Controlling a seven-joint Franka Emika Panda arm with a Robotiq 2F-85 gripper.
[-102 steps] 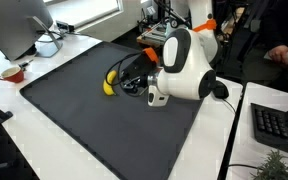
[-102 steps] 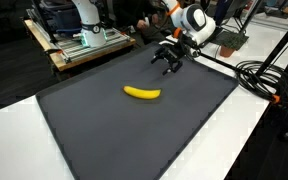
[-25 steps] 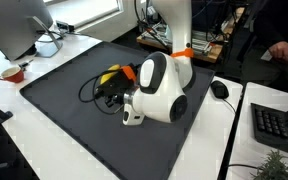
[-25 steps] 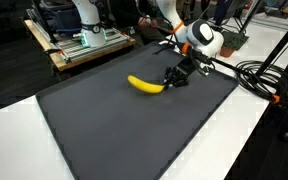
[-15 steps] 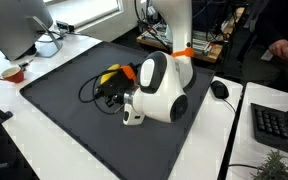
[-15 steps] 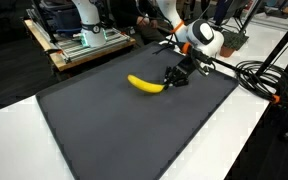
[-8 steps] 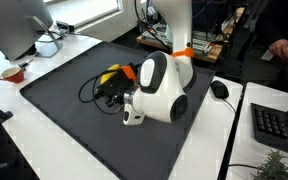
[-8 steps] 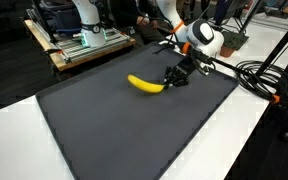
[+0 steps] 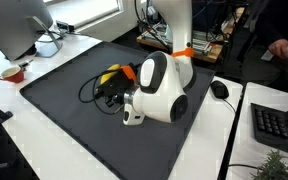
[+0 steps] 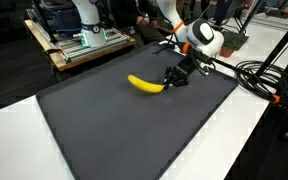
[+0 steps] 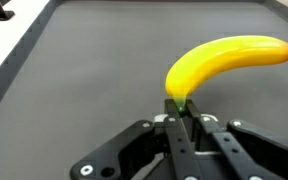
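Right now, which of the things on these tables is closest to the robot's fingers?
The banana: it is the only yellow thing over the black mat, and its greenish tip is pinched between the fingers.

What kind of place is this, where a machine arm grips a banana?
Likely a robotics lab or office: a monitor, keyboard and mouse on white desks, bundled cables beside the black mat, and fingers pinching a banana.

One banana (image 10: 144, 84), held above the surface (image 10: 9, 140). One tool (image 10: 172, 78). One dark mat (image 10: 104, 130). At right, one mouse (image 9: 219, 89) and one keyboard (image 9: 279, 125); at left, one monitor (image 9: 14, 25) and one red dish (image 9: 12, 73).
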